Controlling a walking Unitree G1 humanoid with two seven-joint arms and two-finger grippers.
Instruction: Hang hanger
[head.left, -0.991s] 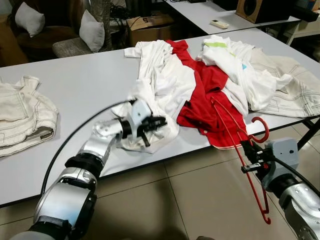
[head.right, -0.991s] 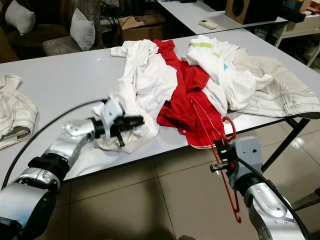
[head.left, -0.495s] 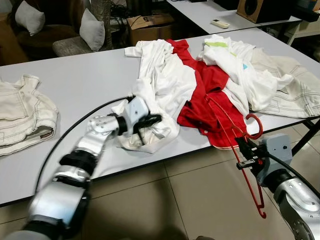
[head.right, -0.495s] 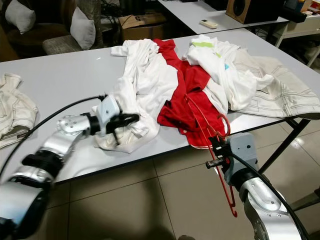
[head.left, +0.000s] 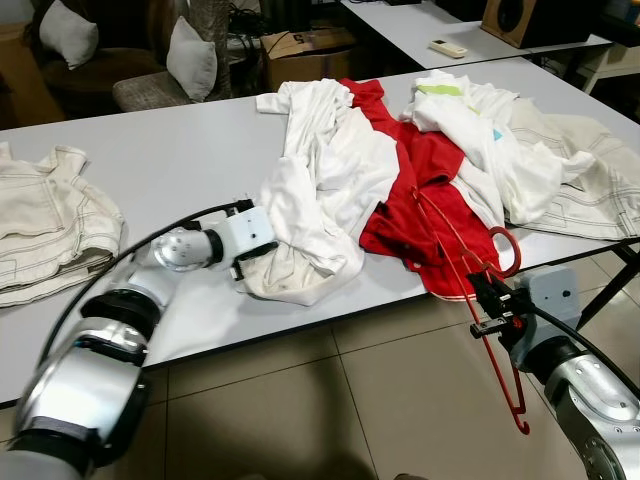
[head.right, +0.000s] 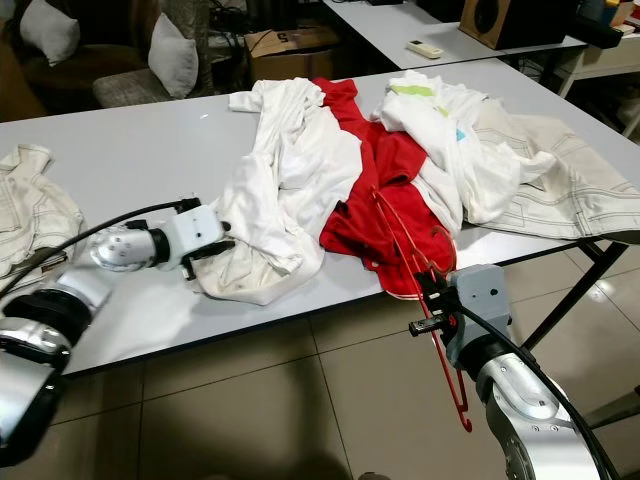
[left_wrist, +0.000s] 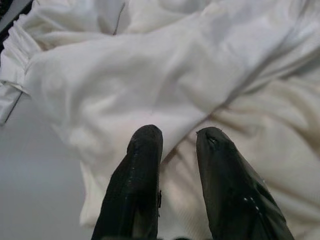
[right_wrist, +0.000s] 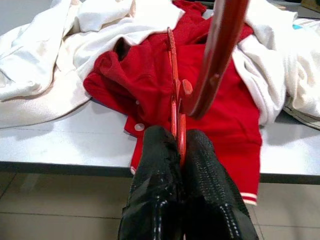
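Since the earlier frames the left gripper (head.left: 262, 258) has drawn back toward the left of the frame: a second ago its black fingers lay well over the crumpled white garment (head.left: 318, 190), now they sit at that garment's lower-left hem, just touching the cloth. Left wrist view: jaws parted, the two fingers (left_wrist: 134, 185) resting on white fabric with nothing caught between them. The right gripper (head.left: 487, 307) has kept its height and barely shifted, still holding the thin red plastic hanger (head.left: 505, 372).

Judgement: the white garment is released but the left arm looks to be about to take hold of it again, at the hem. No rail or hook to hang from is visible, so the hanging step is not yet begun.

Hanger vs. jaws: right wrist view shows the jaws clenched on the hanger's neck, just below its curved hook (right_wrist: 216, 55), which rises straight out past the fingertips. In the left eye view, lower right, the hook sits above the gripper; one arm runs up onto the red shirt (head.left: 420, 190) lying on the grey desk (head.left: 150, 160), the other hangs below the desk edge over the tiled floor (head.left: 330, 410).
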